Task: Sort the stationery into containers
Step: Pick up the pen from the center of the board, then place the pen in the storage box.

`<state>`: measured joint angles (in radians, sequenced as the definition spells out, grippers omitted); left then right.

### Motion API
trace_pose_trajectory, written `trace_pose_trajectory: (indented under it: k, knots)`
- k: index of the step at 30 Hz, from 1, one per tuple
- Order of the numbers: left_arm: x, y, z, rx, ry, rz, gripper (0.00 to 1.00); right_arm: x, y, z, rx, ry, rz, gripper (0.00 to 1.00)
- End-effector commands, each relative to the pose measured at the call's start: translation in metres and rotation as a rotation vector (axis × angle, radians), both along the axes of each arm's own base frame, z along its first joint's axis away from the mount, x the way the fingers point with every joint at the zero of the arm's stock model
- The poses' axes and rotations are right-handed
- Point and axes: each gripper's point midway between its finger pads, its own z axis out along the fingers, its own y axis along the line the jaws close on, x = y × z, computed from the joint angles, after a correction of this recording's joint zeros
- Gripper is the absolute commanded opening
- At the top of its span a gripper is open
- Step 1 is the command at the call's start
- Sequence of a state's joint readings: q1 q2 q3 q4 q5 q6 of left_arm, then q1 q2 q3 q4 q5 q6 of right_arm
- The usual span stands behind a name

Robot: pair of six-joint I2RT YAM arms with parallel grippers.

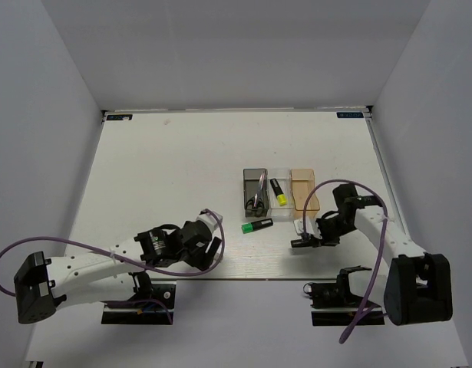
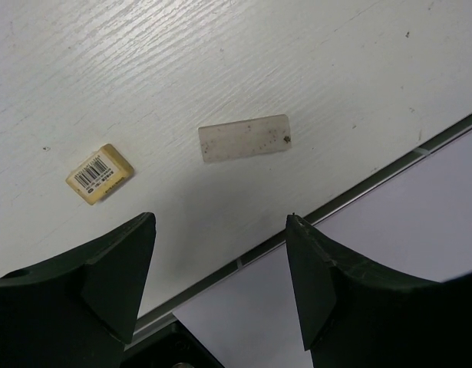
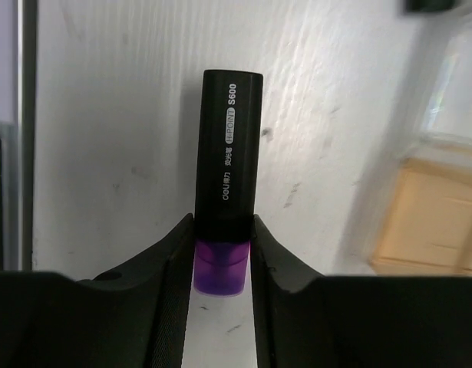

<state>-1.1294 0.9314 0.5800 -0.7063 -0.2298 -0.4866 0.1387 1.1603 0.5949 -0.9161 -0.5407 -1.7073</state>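
Note:
My right gripper (image 3: pixel 222 238) (image 1: pixel 299 242) is shut on the purple-ended highlighter (image 3: pixel 228 153) and holds it just above the table, in front of the bins. The dark grey bin (image 1: pixel 246 186) holds the scissors (image 1: pixel 258 199). The clear bin (image 1: pixel 286 182) holds the yellow highlighter (image 1: pixel 278 192). The tan-orange bin (image 1: pixel 305 190) looks empty. The green highlighter (image 1: pixel 257 226) lies on the table in front of the bins. My left gripper (image 2: pixel 220 230) is open and empty over the table's front edge, near the beige eraser (image 2: pixel 100 173). I cannot pick out the grey eraser for certain.
A flat pale grey rectangle (image 2: pixel 244 138) lies on the table beside the beige eraser; it may be a sticker or the grey eraser. The table's front edge strip (image 2: pixel 358 188) runs just below it. The tan-orange bin shows blurred in the right wrist view (image 3: pixel 431 215).

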Motion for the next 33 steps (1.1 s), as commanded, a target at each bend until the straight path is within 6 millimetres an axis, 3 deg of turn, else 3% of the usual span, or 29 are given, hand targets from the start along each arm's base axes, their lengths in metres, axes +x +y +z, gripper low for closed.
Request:
trace_pose_trajectory:
  k: [1, 3, 5, 6, 7, 9, 10, 12, 16, 21, 23, 30, 33]
  knots:
    - [0.007, -0.011, 0.009, -0.014, -0.043, -0.011, 0.79, 0.002, 0.036, 0.065, 0.216, 0.036, -0.082, 0.0]
    - [0.008, -0.016, 0.009, -0.001, -0.048, -0.023, 0.79, 0.013, 0.047, 0.093, 0.284, 0.047, -0.156, 0.0]
    - [0.008, -0.02, 0.011, 0.012, -0.058, -0.037, 0.79, 0.018, 0.05, 0.102, 0.29, 0.124, -0.273, 0.0]
    - [0.008, -0.021, 0.01, 0.016, -0.057, -0.043, 0.79, 0.042, 0.054, 0.116, 0.315, 0.064, -0.32, 0.0]
    - [0.007, -0.022, 0.009, 0.022, -0.057, -0.046, 0.79, 0.045, 0.057, 0.122, 0.32, 0.204, -0.504, 0.0]
    - [0.008, -0.024, 0.008, 0.031, -0.058, -0.047, 0.79, 0.071, 0.058, 0.134, 0.335, 0.15, -0.576, 0.0]
    - [0.007, -0.025, 0.007, 0.033, -0.056, -0.053, 0.79, 0.075, 0.061, 0.136, 0.349, 0.26, -0.728, 0.0]
    - [0.006, -0.027, 0.007, 0.037, -0.055, -0.054, 0.79, 0.101, 0.063, 0.143, 0.379, 0.249, -0.859, 0.0]
    - [0.007, -0.031, 0.01, 0.039, -0.06, -0.058, 0.79, 0.13, 0.077, 0.164, 0.432, 0.396, -1.109, 0.0]
    - [0.007, -0.035, 0.013, 0.039, -0.073, -0.062, 0.79, 0.145, 0.093, 0.141, 0.385, 0.58, -1.289, 0.0]
    - [0.008, -0.039, 0.015, 0.04, -0.08, -0.068, 0.79, 0.15, 0.095, 0.137, 0.381, 0.578, -1.315, 0.0]
    - [0.02, -0.06, 0.02, 0.03, -0.14, -0.114, 0.83, 0.155, 0.09, 0.09, 0.232, 0.507, -1.364, 0.0]
    - [0.027, -0.068, 0.019, 0.048, -0.169, -0.142, 0.84, 0.158, 0.088, 0.079, 0.203, 0.477, -1.362, 0.23]
